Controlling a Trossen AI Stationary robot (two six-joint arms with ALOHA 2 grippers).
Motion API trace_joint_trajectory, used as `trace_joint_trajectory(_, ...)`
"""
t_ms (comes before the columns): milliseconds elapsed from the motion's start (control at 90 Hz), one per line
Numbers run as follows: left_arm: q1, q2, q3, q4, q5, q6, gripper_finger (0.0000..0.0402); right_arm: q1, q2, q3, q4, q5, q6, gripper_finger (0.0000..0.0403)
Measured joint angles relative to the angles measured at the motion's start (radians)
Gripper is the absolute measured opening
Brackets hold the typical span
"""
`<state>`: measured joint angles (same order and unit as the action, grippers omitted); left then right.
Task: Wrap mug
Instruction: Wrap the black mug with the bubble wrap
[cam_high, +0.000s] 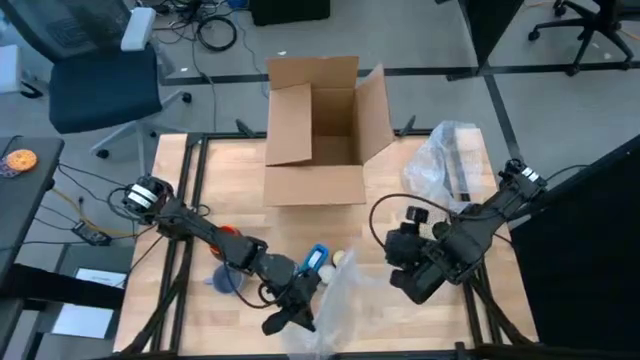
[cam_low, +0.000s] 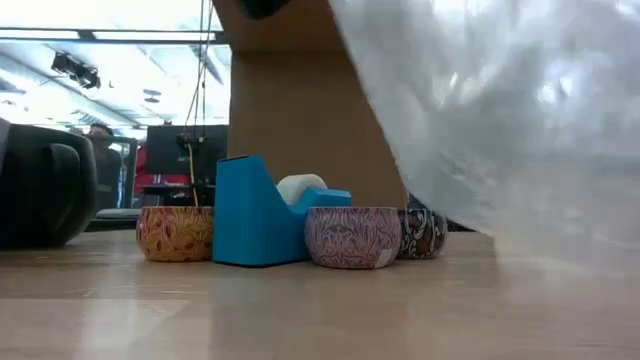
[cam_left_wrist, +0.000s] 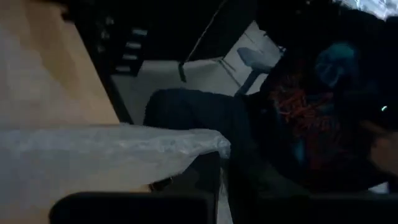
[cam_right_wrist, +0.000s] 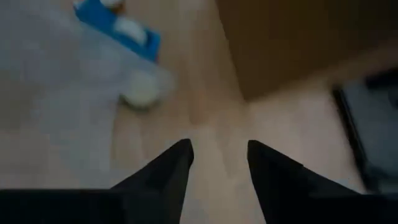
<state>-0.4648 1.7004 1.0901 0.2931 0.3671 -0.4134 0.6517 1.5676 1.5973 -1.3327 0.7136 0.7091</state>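
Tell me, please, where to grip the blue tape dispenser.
Probably from above, across its two flat sides: the dispenser stands upright, and tins stand close at both its ends. The right gripper, open, hovers nearby.

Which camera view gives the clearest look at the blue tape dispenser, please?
The low view: the blue tape dispenser stands in side profile among patterned bowls, its roll visible. The high view shows it from above, but small, beside the bubble wrap. The right wrist view shows it blurred; the left wrist view misses it.
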Motion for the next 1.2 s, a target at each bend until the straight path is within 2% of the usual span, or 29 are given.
trace_joint_trajectory(156,0.023,0.0,0.0,-0.037,-0.072,0.116,0.0,-0.062,0.0,-0.012,0.086,-0.007,-0.091,0.014)
trace_joint_trajectory(400,-0.005,-0.004,0.0,-0.05,-0.168,0.554,0.0,-0.157,0.0,-0.064,0.081,-0.04,-0.114,0.014)
trace_joint_trajectory(533,-0.034,-0.005,0.0,-0.119,-0.263,0.709,0.0,-0.213,0.0,-0.119,0.087,-0.083,-0.139,0.014)
trace_joint_trajectory(600,-0.043,-0.005,0.014,-0.216,-0.323,0.74,0.0,-0.238,0.0,-0.15,0.103,-0.104,-0.166,0.014)
trace_joint_trajectory(722,-0.061,-0.005,0.107,-0.52,-0.427,0.76,0.0,-0.282,0.001,-0.203,0.165,-0.153,-0.216,0.014)
trace_joint_trajectory(844,-0.082,-0.005,0.196,-0.735,-0.462,0.793,0.0,-0.326,0.001,-0.25,0.229,-0.181,-0.289,0.014)
trace_joint_trajectory(1044,-0.122,-0.005,0.253,-0.876,-0.493,0.891,0.0,-0.39,-0.003,-0.251,0.201,-0.121,-0.363,0.0136)
trace_joint_trajectory(1200,-0.169,-0.005,0.253,-0.924,-0.657,1.019,0.0,-0.422,-0.014,-0.224,0.167,-0.076,-0.406,0.013)
